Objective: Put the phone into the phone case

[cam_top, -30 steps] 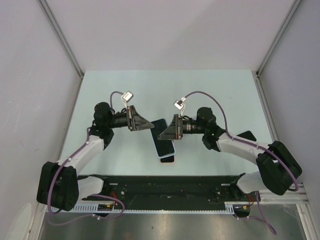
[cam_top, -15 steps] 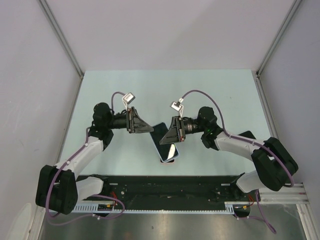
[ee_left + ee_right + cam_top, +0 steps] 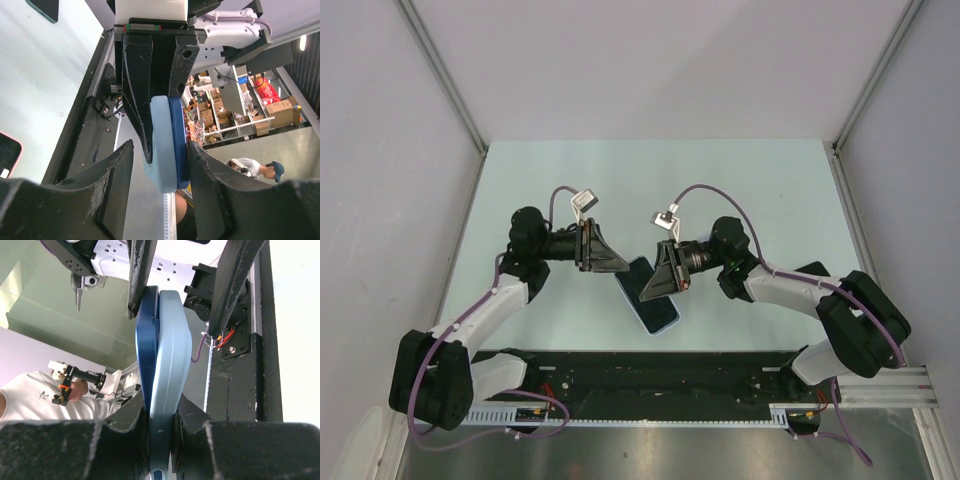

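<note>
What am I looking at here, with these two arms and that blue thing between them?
These are two robot arms bolted to a table. One picture looks down from above; the other two come from a camera on each wrist, showing that arm's own black fingers up close. The right hand pinches a dark phone and a light blue case together. The left hand stands open around the same pair. A dark, pink-edged slab lies on the table.
</note>
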Action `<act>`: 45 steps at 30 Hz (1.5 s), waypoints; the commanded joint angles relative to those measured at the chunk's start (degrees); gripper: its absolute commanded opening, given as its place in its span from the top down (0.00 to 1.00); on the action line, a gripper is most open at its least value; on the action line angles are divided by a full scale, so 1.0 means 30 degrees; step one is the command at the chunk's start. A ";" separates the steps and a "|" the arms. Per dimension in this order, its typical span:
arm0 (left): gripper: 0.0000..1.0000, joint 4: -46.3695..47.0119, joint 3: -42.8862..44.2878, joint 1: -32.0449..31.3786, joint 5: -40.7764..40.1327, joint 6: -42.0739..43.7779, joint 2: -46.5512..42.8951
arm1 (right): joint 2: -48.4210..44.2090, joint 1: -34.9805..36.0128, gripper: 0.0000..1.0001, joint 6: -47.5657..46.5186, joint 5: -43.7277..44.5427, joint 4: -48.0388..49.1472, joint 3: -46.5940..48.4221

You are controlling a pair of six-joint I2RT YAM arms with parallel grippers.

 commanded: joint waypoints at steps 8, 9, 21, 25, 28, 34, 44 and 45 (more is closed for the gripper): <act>0.52 0.3452 -0.0944 -0.0202 0.0595 -0.3902 -0.0343 | 0.0086 0.0391 0.87 -0.0248 -0.1134 0.1708 0.0611; 0.55 0.3249 -0.0974 -0.0289 0.0624 -0.3932 -0.0285 | 0.0202 0.0391 0.87 -0.0015 -0.1134 0.2000 0.0640; 1.00 -0.0863 -0.0247 -0.0935 0.0246 -0.1479 0.0741 | 0.1697 -0.0428 0.65 0.3061 -0.0519 0.5543 0.0611; 1.00 -0.5014 0.0813 -0.0935 -0.0429 0.2305 0.0887 | 0.2369 -0.0839 0.63 0.4204 -0.0489 0.6863 0.0611; 1.00 -0.5568 0.0900 -0.0935 -0.0867 0.3035 0.0946 | 0.2751 -0.0928 0.71 0.5375 -0.0372 0.8414 0.0611; 1.00 -1.0838 0.2100 -0.0935 -0.2596 0.6927 0.1239 | 0.4304 -0.1425 0.72 0.9128 -0.0167 1.3340 0.0611; 1.00 -1.5822 0.3508 -0.0935 -0.6083 1.0071 0.1181 | 0.4774 -0.1426 0.77 0.8923 0.0009 1.3370 0.0611; 1.00 -1.5883 0.3595 -0.0964 -0.6114 1.0159 0.1094 | 0.4803 -0.1426 0.82 0.8894 -0.0020 1.3428 0.0611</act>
